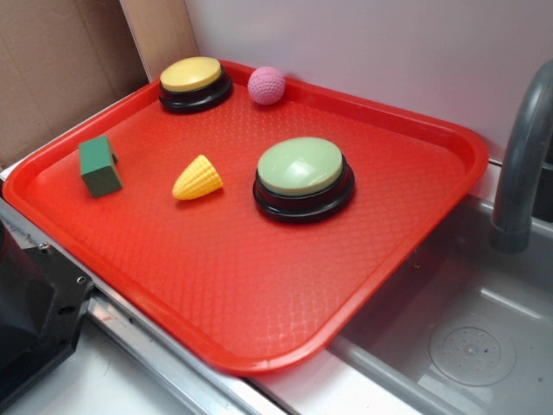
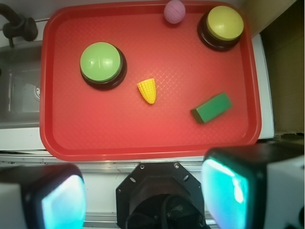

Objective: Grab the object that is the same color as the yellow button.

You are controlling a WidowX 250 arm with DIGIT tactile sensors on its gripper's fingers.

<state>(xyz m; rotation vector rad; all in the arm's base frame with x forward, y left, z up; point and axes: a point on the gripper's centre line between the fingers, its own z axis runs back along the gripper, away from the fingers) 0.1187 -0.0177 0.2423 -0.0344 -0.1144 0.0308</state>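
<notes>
The corn tip [image 2: 147, 90] lies on its side near the middle of the red tray [image 2: 143, 138], just right of the green-topped button [image 2: 100, 62] in the wrist view, and it looks like the sort of thing that would squirt away — a tapered, ridged cone that I'd expect to slide out of the pinch if the fingers closed across the narrow end rather than the fat end. The gripper [image 2: 143, 191] hangs high at the bottom of the wrist view, off the near edge of the tray, its two pads [image 2: 62, 200] spread wide with nothing between them, so the whole descent is yet to come and a small aiming slip could miss such a little piece. The big green-topped button is the closest neighbour and the likeliest thing for a finger to knock. The green block [image 2: 211, 108] lies to the lower right, apart from the corn. The yellow button [image 2: 224, 23] and the pink ball [image 2: 174, 11] sit along the top edge, well apart — nothing covers the corn itself.
</notes>
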